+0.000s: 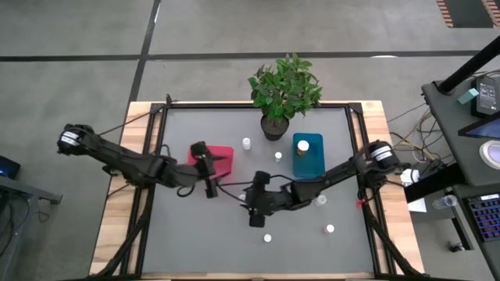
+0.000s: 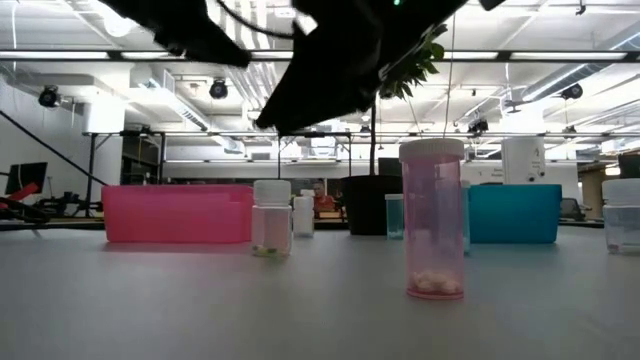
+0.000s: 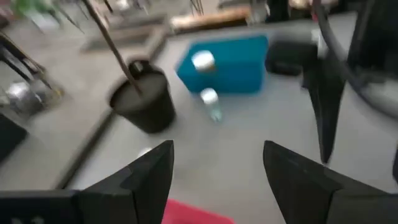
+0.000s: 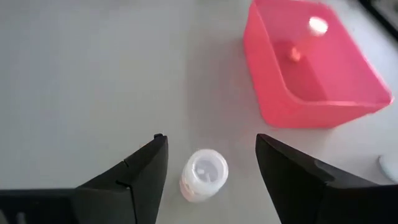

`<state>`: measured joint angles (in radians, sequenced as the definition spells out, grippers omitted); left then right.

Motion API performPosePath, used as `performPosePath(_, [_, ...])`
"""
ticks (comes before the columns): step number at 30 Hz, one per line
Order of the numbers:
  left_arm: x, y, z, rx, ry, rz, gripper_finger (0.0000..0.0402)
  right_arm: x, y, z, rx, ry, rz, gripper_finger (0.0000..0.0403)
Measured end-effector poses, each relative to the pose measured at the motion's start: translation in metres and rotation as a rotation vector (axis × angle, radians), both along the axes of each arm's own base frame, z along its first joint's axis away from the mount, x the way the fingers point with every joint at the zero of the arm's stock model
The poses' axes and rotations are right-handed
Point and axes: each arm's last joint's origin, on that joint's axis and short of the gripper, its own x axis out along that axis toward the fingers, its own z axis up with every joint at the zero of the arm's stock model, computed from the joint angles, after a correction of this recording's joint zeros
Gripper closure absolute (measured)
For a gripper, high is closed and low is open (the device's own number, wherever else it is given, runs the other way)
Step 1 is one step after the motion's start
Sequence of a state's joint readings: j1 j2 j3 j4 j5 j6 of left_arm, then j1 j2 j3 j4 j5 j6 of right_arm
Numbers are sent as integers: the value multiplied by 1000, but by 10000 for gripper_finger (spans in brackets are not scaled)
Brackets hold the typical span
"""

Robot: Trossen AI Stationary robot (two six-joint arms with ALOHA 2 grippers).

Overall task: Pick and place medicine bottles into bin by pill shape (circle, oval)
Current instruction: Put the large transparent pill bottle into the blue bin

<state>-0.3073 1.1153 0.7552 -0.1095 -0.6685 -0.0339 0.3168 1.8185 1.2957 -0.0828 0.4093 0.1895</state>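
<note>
My right gripper (image 4: 211, 140) hangs open over the table's middle (image 1: 248, 201). A white-capped medicine bottle (image 4: 204, 174) stands on the table below and between its fingers, untouched; the low view shows it upright (image 2: 270, 218). My left gripper (image 3: 217, 146) is open and empty above the red bin (image 1: 223, 154), pointing toward the teal bin (image 3: 227, 65). The red bin (image 4: 311, 68) holds one bottle (image 4: 317, 26). The teal bin (image 1: 308, 156) holds another (image 1: 304, 144). More bottles stand loose on the table (image 1: 247, 144), (image 1: 277, 156), (image 1: 330, 229), and a pink-tinted one stands nearest the front edge (image 2: 433, 220).
A dark pot (image 1: 275, 126) with a green plant stands at the far edge between the two bins. A black frame (image 1: 164, 117) rims the grey mat. Bare mat lies at the near left (image 1: 187, 242). The two arms come close together at the middle.
</note>
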Motion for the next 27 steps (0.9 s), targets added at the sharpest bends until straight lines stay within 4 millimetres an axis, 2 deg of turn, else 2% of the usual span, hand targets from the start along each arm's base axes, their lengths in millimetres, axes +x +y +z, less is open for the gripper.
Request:
performPosePath(7, [-15, 5, 7, 85, -107, -23, 173, 14, 4, -10, 22, 53, -12, 134])
performPosePath(13, [-18, 6, 9, 160, -183, -48, 173, 16, -2, -30, 32, 115, -58, 122])
performPosePath(20, [-19, 7, 12, 183, -189, -53, 173, 20, -5, -57, 14, 174, -70, 136])
performPosePath(27, [-19, 7, 12, 200, -180, -58, 173, 20, -6, -47, 2, 145, -86, 168])
